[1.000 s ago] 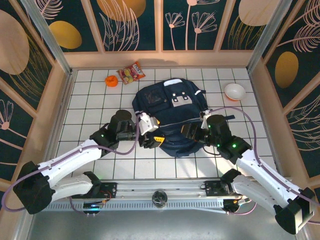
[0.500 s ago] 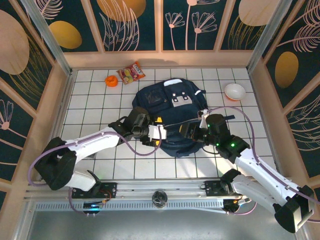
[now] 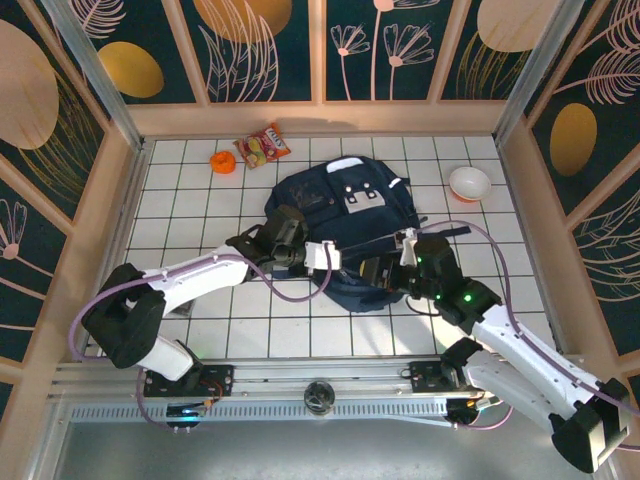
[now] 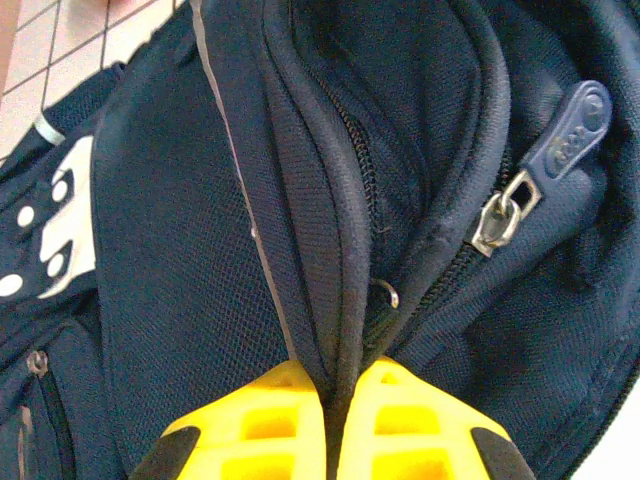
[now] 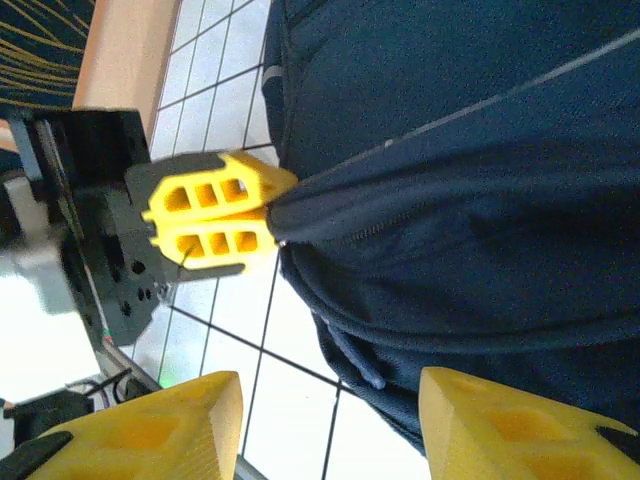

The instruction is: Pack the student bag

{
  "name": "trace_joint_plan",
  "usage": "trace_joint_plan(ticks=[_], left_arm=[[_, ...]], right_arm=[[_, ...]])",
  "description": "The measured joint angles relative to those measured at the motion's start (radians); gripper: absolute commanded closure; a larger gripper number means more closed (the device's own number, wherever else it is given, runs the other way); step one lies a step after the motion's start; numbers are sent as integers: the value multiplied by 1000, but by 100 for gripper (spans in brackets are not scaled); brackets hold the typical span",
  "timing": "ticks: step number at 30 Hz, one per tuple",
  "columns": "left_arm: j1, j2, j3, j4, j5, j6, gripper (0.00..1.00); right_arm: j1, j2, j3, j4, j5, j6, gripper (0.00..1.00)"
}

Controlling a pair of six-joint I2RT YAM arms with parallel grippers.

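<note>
The student bag (image 3: 340,205), dark navy with grey buckle patches, lies mid-table with its near edge toward the arms. My left gripper (image 3: 335,260) is shut on a fold of the bag's fabric (image 4: 330,250) right beside the zipper; a zipper pull (image 4: 560,140) hangs off to the right. In the right wrist view the left gripper (image 5: 268,215) pinches the rim of the bag (image 5: 470,170), which is lifted slightly. My right gripper (image 5: 330,420) stands open just off the bag's near edge, over white tile, with nothing between its fingers (image 5: 150,425). In the top view the right gripper (image 3: 372,272) sits at the bag's front right.
A snack packet (image 3: 262,146) and a small orange object (image 3: 223,161) lie at the back left. A white bowl (image 3: 469,182) sits at the back right. Wooden walls (image 3: 110,200) close in the tiled table on three sides.
My left gripper has swung right to the bag's near edge and gone from open to shut on the fabric by the zipper. The right arm has barely moved.
</note>
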Motion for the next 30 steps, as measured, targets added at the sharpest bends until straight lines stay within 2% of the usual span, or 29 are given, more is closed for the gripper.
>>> trace_joint_plan(ticks=[6,12,23,26,30], left_arm=[[48,-17,9,0,113,-144,100],[77,-18,37,-2,176,-226,100],[84,-16,60,-13,244,-271,100],[87,-16,62,-15,249,-274,100],[90,-16,62,-16,254,-278,100]], right_arm=[[13,-40,-13,3,-23,2,50],[49,-32,-13,5,9,1,50],[63,141,2,62,16,-33,52],[63,176,22,72,16,-50,56],[63,209,42,79,16,-71,65]])
